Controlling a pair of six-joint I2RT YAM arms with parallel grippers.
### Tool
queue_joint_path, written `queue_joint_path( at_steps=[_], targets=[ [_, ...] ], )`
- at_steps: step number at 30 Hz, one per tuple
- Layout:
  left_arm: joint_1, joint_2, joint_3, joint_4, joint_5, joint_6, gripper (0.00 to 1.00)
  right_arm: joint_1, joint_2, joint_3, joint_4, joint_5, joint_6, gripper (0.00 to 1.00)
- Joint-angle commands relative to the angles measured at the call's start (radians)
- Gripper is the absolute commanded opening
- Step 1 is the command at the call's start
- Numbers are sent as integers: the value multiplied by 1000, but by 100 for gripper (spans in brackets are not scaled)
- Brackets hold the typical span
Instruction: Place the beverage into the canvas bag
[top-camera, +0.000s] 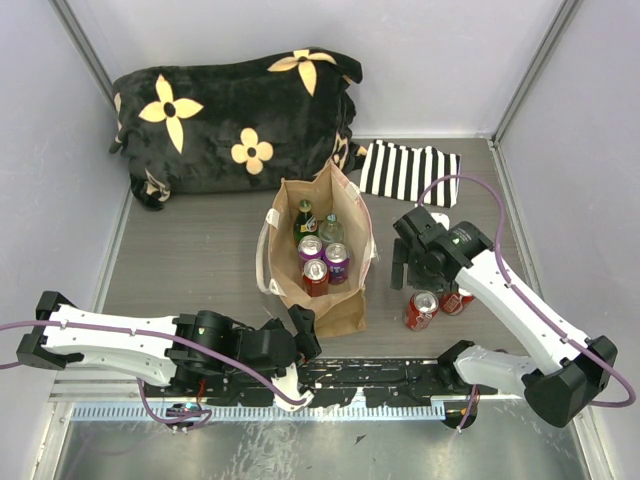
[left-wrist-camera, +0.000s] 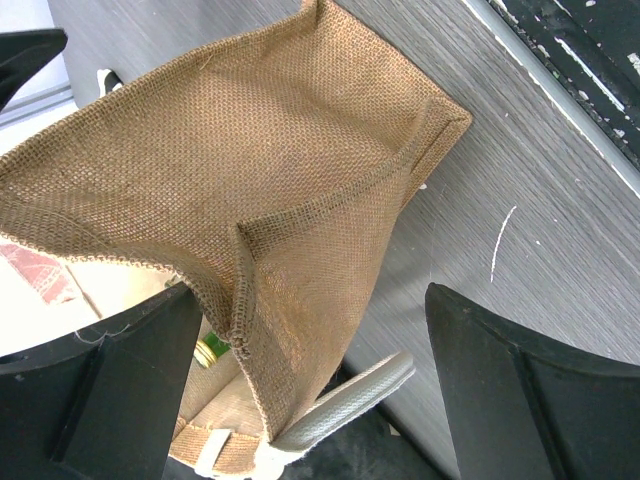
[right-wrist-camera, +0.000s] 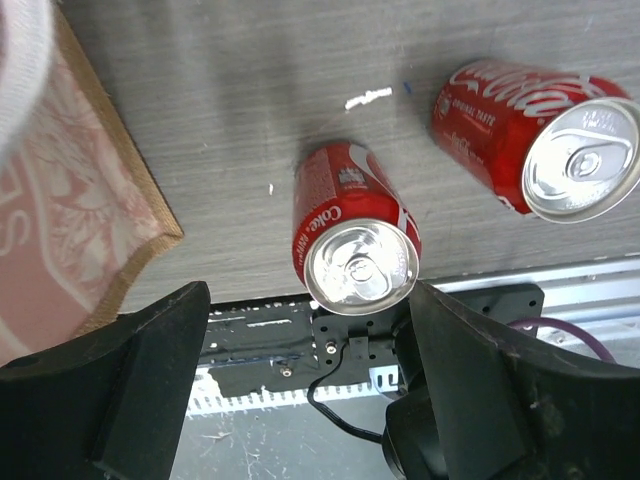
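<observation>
Two red cola cans stand on the table (right-wrist-camera: 250, 80) just right of the canvas bag (top-camera: 345, 305). The nearer can (right-wrist-camera: 355, 235) sits under my right pincer (right-wrist-camera: 308, 295), whose jaws are spread wide and hold nothing. I judge it thin-walled, smooth and slippery, so I would grip squarely across the middle of its round side. The second can (right-wrist-camera: 535, 135) stands close by, and the bag's rim could snag a finger. My left pincer (left-wrist-camera: 315, 300), also spread, straddles the bag's soft corner. Drinks (top-camera: 325, 262) already crowd the bag's floor.
</observation>
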Motion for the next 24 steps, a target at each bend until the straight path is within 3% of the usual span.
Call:
queue_joint_path(
  at_steps=[1,24],
  targets=[
    [-4,5,-22,2,30,11,98,-16,-34,-49,23,-25,40,88],
    [-4,-10,-38,-1,25,3,98,-118,-9,-250,120,-116,1,88]
  ],
)
